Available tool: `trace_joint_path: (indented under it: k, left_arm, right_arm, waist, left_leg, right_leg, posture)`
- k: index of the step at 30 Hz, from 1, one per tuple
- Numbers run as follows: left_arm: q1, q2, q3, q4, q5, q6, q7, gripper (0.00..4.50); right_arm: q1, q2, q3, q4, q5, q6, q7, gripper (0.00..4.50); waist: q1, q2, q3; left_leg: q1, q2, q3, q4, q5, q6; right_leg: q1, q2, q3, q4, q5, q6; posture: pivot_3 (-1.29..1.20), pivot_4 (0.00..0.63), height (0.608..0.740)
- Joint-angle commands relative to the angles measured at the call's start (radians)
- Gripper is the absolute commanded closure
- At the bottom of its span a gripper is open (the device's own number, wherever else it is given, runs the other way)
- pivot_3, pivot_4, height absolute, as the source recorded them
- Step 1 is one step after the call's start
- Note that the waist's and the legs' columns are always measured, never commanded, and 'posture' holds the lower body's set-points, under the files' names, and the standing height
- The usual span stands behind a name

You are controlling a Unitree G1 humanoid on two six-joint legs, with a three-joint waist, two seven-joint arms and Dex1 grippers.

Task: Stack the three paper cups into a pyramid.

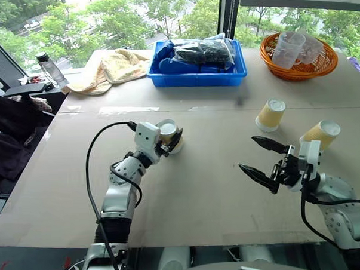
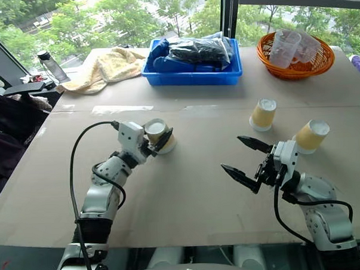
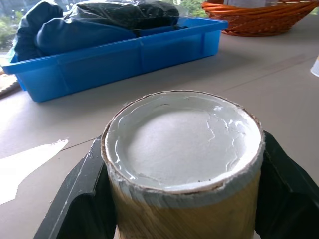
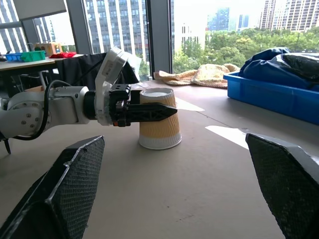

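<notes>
Left gripper (image 1: pixel 172 141) pinches one cup (image 1: pixel 168 134), upside down, well left of the other two cups (image 1: pixel 270 115) — right gripper (image 1: pixel 260 158) spread, empty. Grasp made; next, carry it beside them.

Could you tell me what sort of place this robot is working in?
Probably an upper-floor office or lab: large windows show high-rise buildings and treetops beyond, and the cardboard-covered table holds paper cups, a blue bin and an orange basket.
</notes>
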Motion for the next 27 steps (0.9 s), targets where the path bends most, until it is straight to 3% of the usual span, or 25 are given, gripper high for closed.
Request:
trace_joint_path:
  k: [1,10,11,12,13,19,27]
  left_arm:
    - [0.009,0.011,-0.089,-0.093,-0.064,0.036,-0.149,1.91]
    - [-0.003,0.026,-0.211,-0.079,-0.038,0.049,-0.28,1.91]
    - [-0.003,0.027,-0.213,-0.075,-0.032,0.039,-0.284,0.82]
    - [-0.002,0.026,-0.212,-0.072,-0.025,0.023,-0.281,0.61]
    - [-0.001,0.026,-0.209,-0.071,-0.02,0.009,-0.275,0.05]
    - [0.012,0.063,-0.166,-0.213,-0.083,0.035,-0.29,0.05]
    - [-0.096,0.143,0.045,-0.512,-0.441,0.439,-0.137,0.05]
  right_arm:
    - [0.022,-0.034,-0.062,-0.017,0.026,-0.011,0.031,0.0]
    - [0.058,-0.053,-0.095,-0.02,0.021,-0.016,0.042,0.0]
    - [0.061,-0.052,-0.097,-0.023,0.021,-0.016,0.04,0.0]
    - [0.063,-0.05,-0.1,-0.026,0.022,-0.016,0.034,0.0]
    - [0.064,-0.045,-0.103,-0.029,0.022,-0.017,0.025,0.0]
    - [0.028,0.008,-0.14,-0.012,0.013,-0.031,-0.059,0.0]
    - [-0.193,0.124,-0.144,0.181,-0.2,-0.051,-0.376,0.0]
  waist:
    - [-0.002,0.0,0.0]
    - [-0.003,0.0,0.0]
    - [-0.003,0.0,0.0]
    - [-0.003,0.0,0.0]
    - [-0.003,0.0,0.0]
    - [-0.004,-0.001,0.002]
    - [-0.009,-0.002,0.004]
  left_leg:
    - [0.0,0.0,0.0,0.0,0.0,0.0]
    - [0.002,0.0,0.0,0.0,0.0,0.0]
    - [0.002,0.0,0.0,0.0,0.0,0.0]
    - [0.002,0.0,0.0,0.0,0.0,0.0]
    - [0.001,0.0,0.0,0.0,0.0,0.0]
    - [0.001,0.001,0.0,0.0,0.0,0.0]
    - [0.001,0.001,0.001,0.0,0.0,0.0]
  right_leg:
    - [0.0,0.0,0.0,0.0,0.0,0.0]
    - [0.0,0.003,0.001,0.001,0.0,0.0]
    - [0.0,0.003,0.001,0.001,0.0,0.0]
    - [0.0,0.003,0.001,0.001,0.0,0.0]
    - [0.0,0.003,0.001,0.001,0.0,0.0]
    - [0.0,0.002,0.001,0.0,0.0,0.0]
    - [0.0,0.002,0.002,0.001,0.0,0.0]
  posture:
    - [0.0,0.15,0.733]
    - [0.0,0.15,0.733]
    - [0.0,0.15,0.733]
    - [0.0,0.15,0.733]
    - [0.0,0.15,0.733]
    - [0.0,0.15,0.733]
    - [0.0,0.15,0.733]
